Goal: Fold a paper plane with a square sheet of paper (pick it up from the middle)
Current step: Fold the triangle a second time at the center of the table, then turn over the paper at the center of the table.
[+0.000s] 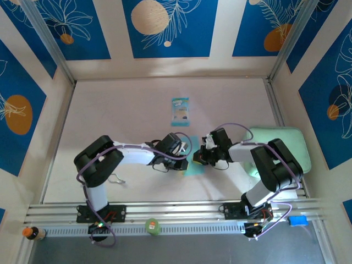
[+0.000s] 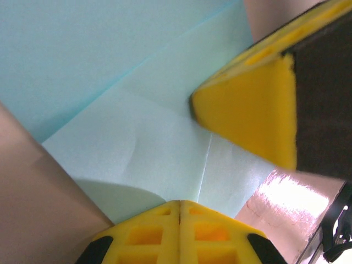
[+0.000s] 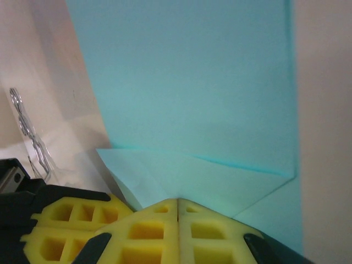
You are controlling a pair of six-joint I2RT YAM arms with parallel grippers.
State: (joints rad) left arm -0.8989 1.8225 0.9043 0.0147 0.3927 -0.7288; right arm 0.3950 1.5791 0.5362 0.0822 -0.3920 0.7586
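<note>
The square sheet of paper (image 1: 193,169) lies flat on the table, near the middle and towards the near edge. The two claws meet over it: the left gripper (image 1: 183,160) and the right gripper (image 1: 198,157) are each closed tight, tips down on the sheet and almost touching, though I can't tell whether either has a layer nipped. Close up, a flap (image 3: 192,179) is already turned over with a sharp diagonal edge. I'd judge the folding to be at an early stage, with no pointed nose, centre ridge or wings yet.
</note>
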